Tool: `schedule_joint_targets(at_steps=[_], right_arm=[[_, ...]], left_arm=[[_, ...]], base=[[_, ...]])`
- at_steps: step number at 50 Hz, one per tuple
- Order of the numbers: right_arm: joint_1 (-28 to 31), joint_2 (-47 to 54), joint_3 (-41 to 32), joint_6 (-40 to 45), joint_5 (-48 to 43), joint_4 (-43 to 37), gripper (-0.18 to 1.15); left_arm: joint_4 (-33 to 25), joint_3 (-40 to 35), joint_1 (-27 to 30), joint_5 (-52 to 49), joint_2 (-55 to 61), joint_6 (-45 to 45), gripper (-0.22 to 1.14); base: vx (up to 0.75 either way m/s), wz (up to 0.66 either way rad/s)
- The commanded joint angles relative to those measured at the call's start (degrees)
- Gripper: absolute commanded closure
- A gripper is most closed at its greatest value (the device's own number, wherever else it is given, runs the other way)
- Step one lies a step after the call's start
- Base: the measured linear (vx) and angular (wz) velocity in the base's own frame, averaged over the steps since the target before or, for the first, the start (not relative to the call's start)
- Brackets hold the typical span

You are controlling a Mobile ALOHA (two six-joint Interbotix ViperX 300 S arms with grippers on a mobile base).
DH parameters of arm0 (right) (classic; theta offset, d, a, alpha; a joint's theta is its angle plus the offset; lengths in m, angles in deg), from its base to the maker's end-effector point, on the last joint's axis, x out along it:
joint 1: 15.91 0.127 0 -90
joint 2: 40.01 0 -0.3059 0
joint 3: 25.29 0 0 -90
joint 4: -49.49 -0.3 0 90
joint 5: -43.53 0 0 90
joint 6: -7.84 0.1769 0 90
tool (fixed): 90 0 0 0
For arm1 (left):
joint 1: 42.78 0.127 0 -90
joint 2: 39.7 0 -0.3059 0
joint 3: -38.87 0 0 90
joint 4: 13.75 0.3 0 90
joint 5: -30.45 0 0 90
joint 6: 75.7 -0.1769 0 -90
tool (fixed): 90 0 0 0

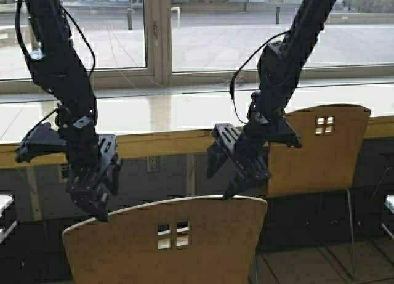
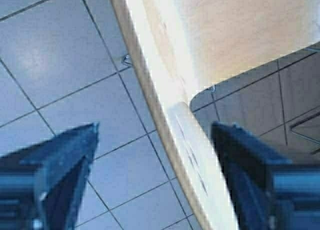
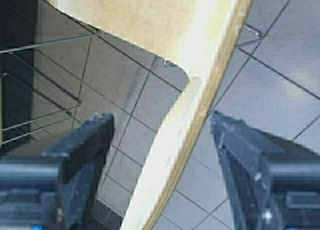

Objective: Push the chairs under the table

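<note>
The near chair [image 1: 166, 241] is a tan moulded-plywood chair with a curved backrest and 4 small square holes near its top edge; it stands directly in front of the robot, with its back toward the camera. A second tan plywood chair [image 1: 323, 148] of the same kind stands further ahead on the right, close against the long table [image 1: 160, 114] with a pale cream top and a light wood front edge, which runs below the window.

Both arms are at the near chair's top rim. The left gripper [image 1: 98, 211] is over the left corner of the backrest, and the right gripper [image 1: 237, 188] is over the right corner. In each wrist view the fingers are spread apart, and the thin curved edge of the plywood passes between them – they straddle the rim without clamping it. Whether the pads already touch the wood I cannot say for sure.

The backrest looks stiff, smooth and quite thin, so it should carry a push well, but the lacquered surface may be slippery. The chair is probably light, on thin silver metal legs [image 2: 126, 59] standing on grey floor tiles [image 2: 60, 65] – a push at only 1 corner would likely turn it. Holding both top corners and pushing evenly seems the safest way.
</note>
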Motion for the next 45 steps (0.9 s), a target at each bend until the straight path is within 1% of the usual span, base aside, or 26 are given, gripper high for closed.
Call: schedule_joint_targets(at_steps=[1, 28, 34, 37, 39, 42, 45], right_arm=[[0.2, 0.2, -1.0, 0.0, 0.4, -0.2, 0.04], [0.2, 10.2, -5.4, -0.1, 2.8, -1.1, 0.04], [0.2, 11.6, -6.7, -0.3, 3.3, -1.1, 0.06], [0.2, 12.0, -7.3, -0.4, 3.4, -0.9, 0.11], [0.2, 12.3, -7.6, -0.4, 3.4, -0.9, 0.19], [0.1, 12.7, -8.4, -0.4, 3.5, -0.9, 0.35], [0.1, 13.2, -9.1, -0.4, 3.6, -0.8, 0.58]], left_arm=[[-0.1, -1.6, -0.4, -0.1, 0.9, 0.1, -0.07], [-0.1, -8.2, -0.6, -2.4, 10.5, -0.1, -0.07], [-0.1, -9.1, -0.6, -2.8, 12.0, -0.2, -0.04], [-0.1, -9.6, -0.6, -2.8, 12.5, -0.2, 0.03], [-0.1, -9.9, -0.6, -2.8, 12.7, -0.1, 0.11], [-0.1, -10.5, -0.6, -2.8, 13.1, -0.1, 0.27], [-0.1, -11.1, -0.6, -3.0, 13.4, -0.1, 0.48]], base=[[0.05, 0.02], [0.04, 0.02], [0.04, 0.02], [0.03, 0.02], [0.03, 0.02], [0.02, 0.02], [0.02, 0.02]])
